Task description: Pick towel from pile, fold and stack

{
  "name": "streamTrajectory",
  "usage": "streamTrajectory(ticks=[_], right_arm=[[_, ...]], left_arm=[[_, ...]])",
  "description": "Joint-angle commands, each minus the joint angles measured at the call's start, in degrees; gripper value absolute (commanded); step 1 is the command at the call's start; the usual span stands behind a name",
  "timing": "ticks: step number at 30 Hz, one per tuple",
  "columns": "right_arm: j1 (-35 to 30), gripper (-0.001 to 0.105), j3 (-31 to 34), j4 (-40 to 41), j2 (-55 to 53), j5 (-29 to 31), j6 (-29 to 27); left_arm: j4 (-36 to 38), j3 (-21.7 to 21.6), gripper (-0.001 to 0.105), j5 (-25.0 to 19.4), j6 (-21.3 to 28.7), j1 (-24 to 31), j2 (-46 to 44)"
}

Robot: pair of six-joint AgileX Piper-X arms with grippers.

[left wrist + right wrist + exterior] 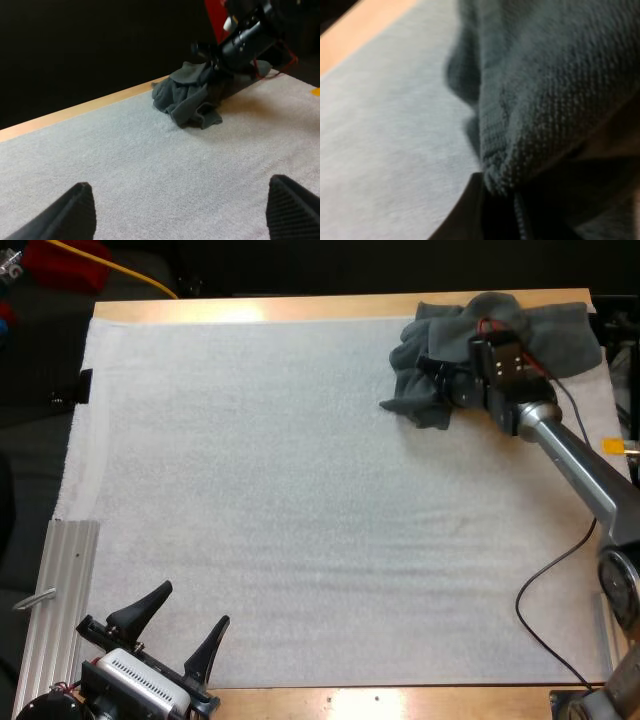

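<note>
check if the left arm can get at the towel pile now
Doubtful: the mat between is bare, but the towel pile sits in the far right corner, diagonally opposite the left gripper, with the right gripper on it.

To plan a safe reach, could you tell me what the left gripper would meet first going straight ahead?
Bare mat lies ahead; likely the crumpled towel pile first, where the right gripper is, though depth is unclear.
</note>
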Motion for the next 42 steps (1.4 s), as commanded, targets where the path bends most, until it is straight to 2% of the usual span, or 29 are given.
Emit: streamTrajectory(ticks=[1, 7, 15, 21, 28, 33, 42], right_arm=[[-0.04, 0.001, -0.89, -0.37, -2.28, -1.03, -2.11], [-0.04, 0.001, -2.19, 0.13, -6.82, -1.90, -6.81], [-0.04, 0.001, -6.32, 1.08, -10.81, -7.06, -7.04], [0.77, 0.001, -10.91, 7.80, -13.40, -8.35, -11.22], [5.08, 0.001, -11.36, 13.95, -17.01, -8.78, -16.74], [8.85, 0.001, -11.36, 16.35, -17.92, -8.34, -17.19], [16.77, 0.001, -11.01, 21.68, -17.74, -0.43, -19.87]], left_arm=[[-0.50, -0.32, 0.068, 0.39, -0.43, -0.06, -5.75], [-0.50, -0.32, 0.068, 0.39, -0.43, -0.06, -5.75], [-0.50, -0.32, 0.068, 0.39, -0.43, -0.06, -5.75], [-0.50, -0.32, 0.068, 0.39, -0.43, -0.06, -5.75], [-0.64, -0.32, 0.068, 0.39, -0.43, -0.06, -5.75], [-0.64, -0.32, 0.068, 0.39, -0.43, -0.06, -5.75], [-0.64, -0.32, 0.068, 0.39, -0.43, -0.06, -5.75]])
